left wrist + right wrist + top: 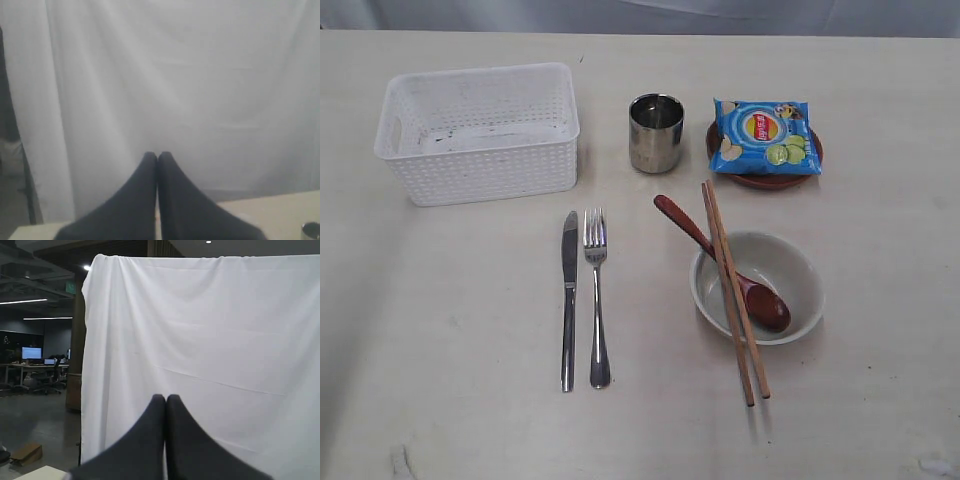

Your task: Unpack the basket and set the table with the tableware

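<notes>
The white lattice basket [480, 130] stands empty at the back left of the table [440, 350]. A steel knife [568, 298] and fork [596, 296] lie side by side in front of it. The steel cup [655, 132] stands upright beside a reddish-brown plate [765, 180]. A cream bowl [758, 287] holds a wooden spoon [725, 265], with chopsticks [733, 290] laid across its rim. Neither arm shows in the exterior view. My left gripper [157, 156] and right gripper [165, 398] are both shut on nothing, raised and facing a white curtain.
A blue chip bag [764, 137] lies on the plate. A white curtain [210, 330] hangs behind the table. The cup's rim [311, 230] peeks in at the edge of the left wrist view.
</notes>
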Motion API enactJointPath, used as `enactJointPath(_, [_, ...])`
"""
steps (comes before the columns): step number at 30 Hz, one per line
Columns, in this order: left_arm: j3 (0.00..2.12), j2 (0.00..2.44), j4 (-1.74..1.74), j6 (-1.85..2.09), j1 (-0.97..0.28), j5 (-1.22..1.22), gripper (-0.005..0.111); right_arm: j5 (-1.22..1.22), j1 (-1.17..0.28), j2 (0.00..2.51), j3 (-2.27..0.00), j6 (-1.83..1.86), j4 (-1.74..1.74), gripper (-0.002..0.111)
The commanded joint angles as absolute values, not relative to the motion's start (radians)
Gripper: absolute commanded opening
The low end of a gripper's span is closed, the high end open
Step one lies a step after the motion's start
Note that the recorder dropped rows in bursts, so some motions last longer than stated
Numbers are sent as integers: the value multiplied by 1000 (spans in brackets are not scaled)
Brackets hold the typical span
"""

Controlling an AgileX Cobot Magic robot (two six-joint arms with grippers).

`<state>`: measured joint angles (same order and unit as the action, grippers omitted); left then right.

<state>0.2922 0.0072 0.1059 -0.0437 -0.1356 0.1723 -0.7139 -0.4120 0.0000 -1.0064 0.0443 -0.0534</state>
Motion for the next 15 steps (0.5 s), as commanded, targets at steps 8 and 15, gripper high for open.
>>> enactJointPath(8, [50, 0, 122, -91, -141, 33, 0, -720, -412, 0, -1010, 42, -43, 0])
enactJointPath(15, [0, 0, 123, -78, -141, 124, 0, -720, -412, 0, -1010, 42, -43, 0])
